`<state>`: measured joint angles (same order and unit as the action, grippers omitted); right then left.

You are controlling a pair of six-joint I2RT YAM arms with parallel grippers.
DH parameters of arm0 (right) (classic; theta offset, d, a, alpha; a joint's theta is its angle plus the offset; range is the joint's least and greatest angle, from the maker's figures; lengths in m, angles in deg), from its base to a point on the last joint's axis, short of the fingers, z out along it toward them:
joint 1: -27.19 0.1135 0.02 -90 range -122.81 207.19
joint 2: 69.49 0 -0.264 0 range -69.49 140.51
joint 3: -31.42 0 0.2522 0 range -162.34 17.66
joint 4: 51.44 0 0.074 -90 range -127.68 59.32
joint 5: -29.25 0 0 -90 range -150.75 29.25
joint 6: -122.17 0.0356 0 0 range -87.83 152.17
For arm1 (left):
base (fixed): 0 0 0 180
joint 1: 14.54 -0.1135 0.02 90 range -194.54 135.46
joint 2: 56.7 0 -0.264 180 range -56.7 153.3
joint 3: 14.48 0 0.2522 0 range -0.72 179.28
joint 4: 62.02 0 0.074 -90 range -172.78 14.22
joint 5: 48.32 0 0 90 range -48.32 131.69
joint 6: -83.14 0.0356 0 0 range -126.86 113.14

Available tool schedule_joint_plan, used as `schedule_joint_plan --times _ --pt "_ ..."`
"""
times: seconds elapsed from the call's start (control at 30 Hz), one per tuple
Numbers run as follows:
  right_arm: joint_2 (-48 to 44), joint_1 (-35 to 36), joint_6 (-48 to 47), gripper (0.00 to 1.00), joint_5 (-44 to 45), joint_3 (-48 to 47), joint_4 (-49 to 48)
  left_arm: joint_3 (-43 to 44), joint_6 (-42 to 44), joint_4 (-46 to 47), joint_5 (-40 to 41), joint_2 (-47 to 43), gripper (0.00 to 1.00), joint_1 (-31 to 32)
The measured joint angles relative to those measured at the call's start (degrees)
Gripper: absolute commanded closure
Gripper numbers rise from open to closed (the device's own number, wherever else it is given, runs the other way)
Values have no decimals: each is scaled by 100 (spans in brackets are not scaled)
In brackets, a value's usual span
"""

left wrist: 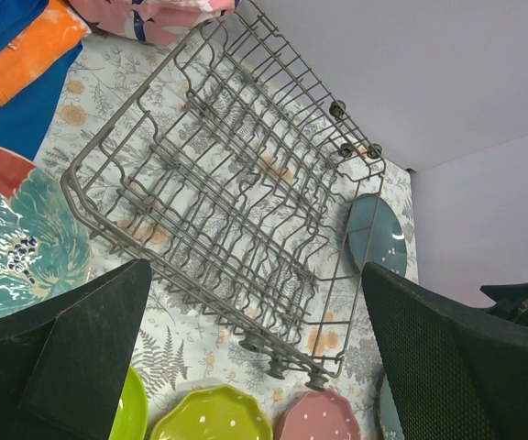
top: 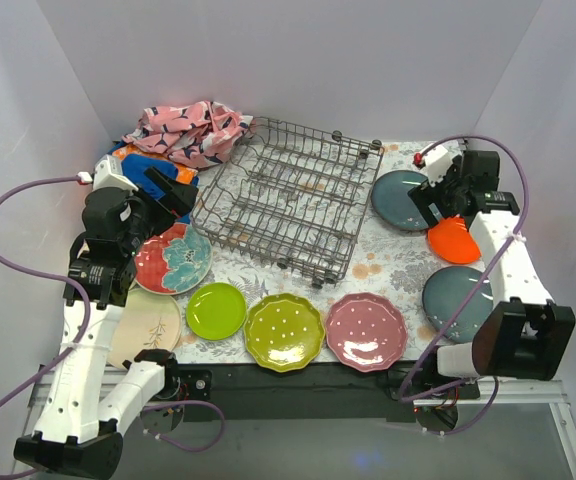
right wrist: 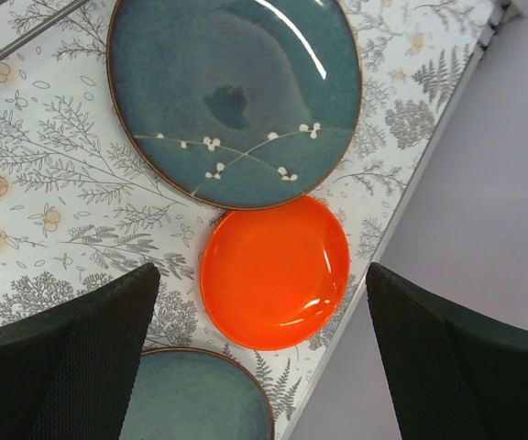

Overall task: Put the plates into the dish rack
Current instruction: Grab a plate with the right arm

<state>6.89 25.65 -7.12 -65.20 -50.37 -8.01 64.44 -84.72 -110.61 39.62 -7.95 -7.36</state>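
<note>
The left gripper (left wrist: 257, 275) and right gripper (right wrist: 262, 275) were found wide, nothing held. The orange plate (top: 456, 242) was partly hidden at right, the cream plate (top: 158, 322) at lower left.

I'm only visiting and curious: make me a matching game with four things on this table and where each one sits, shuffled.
Things:
1. orange plate
2. pink dotted plate
3. red plate with teal flower
4. dish rack

Places:
A. middle of the table, no plates in it
B. beside the left arm
C. between two blue-grey plates
D. just right of the lime dotted plate

Pairs: 1-C, 2-D, 3-B, 4-A.
</note>
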Motion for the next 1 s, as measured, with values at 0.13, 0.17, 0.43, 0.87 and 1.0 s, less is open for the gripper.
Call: schedule_joint_plan --times 0.13,0.17,0.43,0.87,1.0 --pt "540 -483 -188 2 -643 -278 68 -79 -26 35 -28 -70 2 0" --pt "629 -553 -297 1 -745 -293 70 -116 -39 31 -31 -109 2 0" --pt "927 -549 -1709 1 -1650 -37 17 -214 -83 9 -33 -328 2 0" --pt "1646 -138 -3477 11 -1624 621 -1049 -286 -129 -74 -42 -391 2 0" --pt "1755 24 -3871 14 -1539 822 -1276 -295 -192 -79 -44 -433 2 0"
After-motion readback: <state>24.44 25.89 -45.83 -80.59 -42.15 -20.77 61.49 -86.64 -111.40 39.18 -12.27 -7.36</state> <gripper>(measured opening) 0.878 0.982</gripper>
